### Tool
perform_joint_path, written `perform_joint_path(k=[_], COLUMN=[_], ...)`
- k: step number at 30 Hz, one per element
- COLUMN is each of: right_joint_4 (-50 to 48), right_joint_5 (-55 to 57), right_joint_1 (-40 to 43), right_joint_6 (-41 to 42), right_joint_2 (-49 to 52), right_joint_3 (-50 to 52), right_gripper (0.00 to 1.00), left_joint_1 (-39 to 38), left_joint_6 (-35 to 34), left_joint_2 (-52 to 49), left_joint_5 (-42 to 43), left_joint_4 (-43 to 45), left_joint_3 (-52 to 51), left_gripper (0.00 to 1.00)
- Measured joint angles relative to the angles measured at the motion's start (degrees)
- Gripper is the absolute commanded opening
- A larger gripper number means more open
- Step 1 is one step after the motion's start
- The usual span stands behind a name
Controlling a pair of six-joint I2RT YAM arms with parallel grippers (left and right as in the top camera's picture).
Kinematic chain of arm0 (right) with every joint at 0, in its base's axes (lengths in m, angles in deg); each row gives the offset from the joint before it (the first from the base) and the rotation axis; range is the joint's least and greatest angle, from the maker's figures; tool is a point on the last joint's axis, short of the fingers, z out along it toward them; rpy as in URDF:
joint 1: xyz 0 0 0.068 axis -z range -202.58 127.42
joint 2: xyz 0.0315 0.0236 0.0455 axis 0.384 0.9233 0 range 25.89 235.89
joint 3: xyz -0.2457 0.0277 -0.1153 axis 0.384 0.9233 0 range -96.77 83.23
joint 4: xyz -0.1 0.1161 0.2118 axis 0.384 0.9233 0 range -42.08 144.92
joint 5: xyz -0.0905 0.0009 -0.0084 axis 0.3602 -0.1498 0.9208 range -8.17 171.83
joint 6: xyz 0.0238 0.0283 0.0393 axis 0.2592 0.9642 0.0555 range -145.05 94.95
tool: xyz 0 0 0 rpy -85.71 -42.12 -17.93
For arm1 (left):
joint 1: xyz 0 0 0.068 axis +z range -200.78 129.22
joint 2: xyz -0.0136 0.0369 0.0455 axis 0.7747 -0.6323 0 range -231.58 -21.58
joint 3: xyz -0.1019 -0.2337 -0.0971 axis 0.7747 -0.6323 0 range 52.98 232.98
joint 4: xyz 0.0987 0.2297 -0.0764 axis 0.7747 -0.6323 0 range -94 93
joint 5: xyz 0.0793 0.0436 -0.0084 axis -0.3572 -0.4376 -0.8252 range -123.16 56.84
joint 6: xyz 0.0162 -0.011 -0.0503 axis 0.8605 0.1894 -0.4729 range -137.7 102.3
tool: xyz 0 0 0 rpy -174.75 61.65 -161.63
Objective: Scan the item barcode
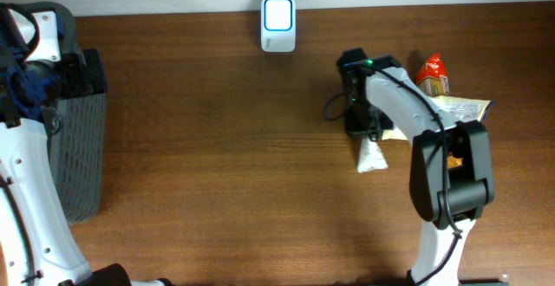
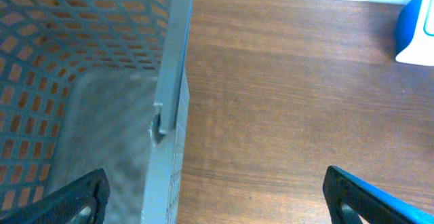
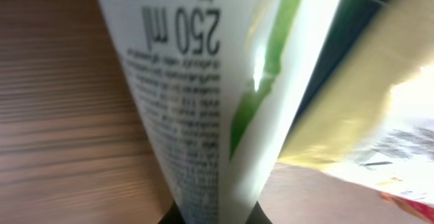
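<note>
Tube: white tube (image 3: 196, 115) printed "250 ml" with a green stripe, over the right half of the table (image 1: 217, 182), nearer the far edge; whether it rests on the surface cannot be told.
Right gripper (image 1: 368, 135): pinched tight on one end of the tube.
Left gripper (image 2: 217, 207): fingers spread wide, holding nothing, above one wall of the basket.
Basket (image 1: 78, 147): grey mesh, at the left edge.
Scanner (image 1: 278, 23): white, with a lit screen, at the middle of the far edge.
Packets (image 1: 451, 104): one orange, one pale yellow, just beside the tube towards the right edge.
</note>
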Motion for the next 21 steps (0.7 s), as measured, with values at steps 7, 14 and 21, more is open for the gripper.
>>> perform_joint_path(k=[7,14,21], right_joint_4=[8.44,23.34,25.68], right_joint_5=[-4.68,-8.57,-8.57], right_joint_1=[8.9,2.12,2.14], right_joint_6=[-3.06,-4.22,-4.24], right_joint_2=[-2.12,-33.29,-39.41], right_joint_3=[-14.73,-33.64,-33.9], right_gripper=[0.99,0.99,0.99], left_joint_1=[0.0,0.0,0.0], left_joint_6=[0.0,0.0,0.0], left_joint_2=[0.0,0.0,0.0], left_joint_5=[0.04,0.02,0.02], left_joint_4=[-0.07,-0.02,-0.02], left_joint_3=[0.0,0.0,0.0], left_gripper=[0.99,0.99,0.99])
